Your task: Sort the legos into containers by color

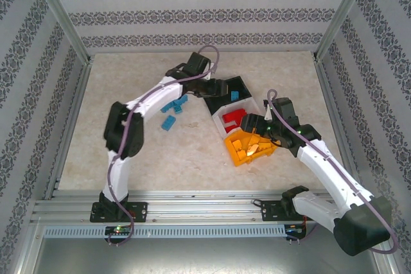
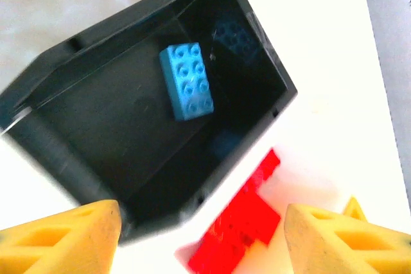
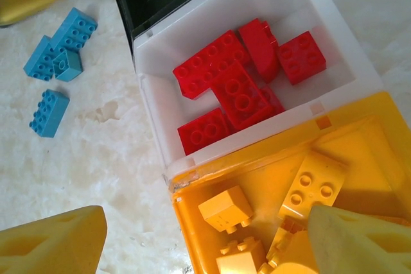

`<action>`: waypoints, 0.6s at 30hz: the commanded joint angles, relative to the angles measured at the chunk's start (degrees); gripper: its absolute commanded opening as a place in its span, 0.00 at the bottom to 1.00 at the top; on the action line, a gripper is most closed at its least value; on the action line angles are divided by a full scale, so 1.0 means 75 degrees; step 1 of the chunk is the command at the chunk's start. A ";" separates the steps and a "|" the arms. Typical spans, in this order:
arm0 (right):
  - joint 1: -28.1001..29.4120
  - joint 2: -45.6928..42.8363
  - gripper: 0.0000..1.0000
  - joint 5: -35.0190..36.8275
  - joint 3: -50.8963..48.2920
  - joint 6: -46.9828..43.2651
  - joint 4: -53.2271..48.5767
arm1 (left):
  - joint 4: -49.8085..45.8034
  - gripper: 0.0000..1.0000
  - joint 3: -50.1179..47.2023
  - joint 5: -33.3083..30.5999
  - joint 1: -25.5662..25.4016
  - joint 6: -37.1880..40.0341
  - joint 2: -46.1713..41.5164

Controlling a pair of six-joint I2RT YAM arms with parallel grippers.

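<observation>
The black bin (image 2: 96, 113) holds a light blue brick (image 2: 187, 81), lying flat with studs up. My left gripper (image 2: 202, 242) hangs open above that bin's edge, nothing between its yellow fingers (image 2: 64, 239). Red bricks (image 3: 237, 81) fill the white bin (image 3: 154, 101), and orange-yellow bricks (image 3: 226, 208) lie in the yellow bin (image 3: 186, 222). My right gripper (image 3: 205, 242) stands open over the yellow bin's back edge, holding nothing. Several light blue bricks (image 1: 173, 106) lie loose on the table left of the bins, also seen from the right wrist (image 3: 58, 49).
The three joined bins (image 1: 257, 104) sit right of the table's middle, between the two arms. Metal frame posts (image 1: 61, 14) and patterned walls ring the marbled tabletop (image 1: 128, 75). Open tabletop lies to the far left and at the back.
</observation>
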 commanded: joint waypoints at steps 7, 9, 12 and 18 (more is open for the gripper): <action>0.0193 0.0150 0.85 -0.0370 -0.0110 -0.0029 -0.0092 | -0.1562 0.75 -0.3011 -0.1765 0.0575 0.1156 -0.2869; 0.0332 0.0270 0.85 -0.0363 -0.0081 -0.0005 -0.0062 | -0.1589 0.75 -0.3539 -0.1965 0.0706 0.1203 -0.3080; 0.0633 0.0438 0.85 -0.0286 -0.0034 0.0037 -0.0040 | -0.1636 0.75 -0.3977 -0.2107 0.0816 0.1236 -0.3037; 0.1124 0.0765 0.85 -0.0125 0.0030 0.0107 0.0000 | -0.1415 0.74 -0.4413 -0.2435 0.0819 0.1259 -0.2556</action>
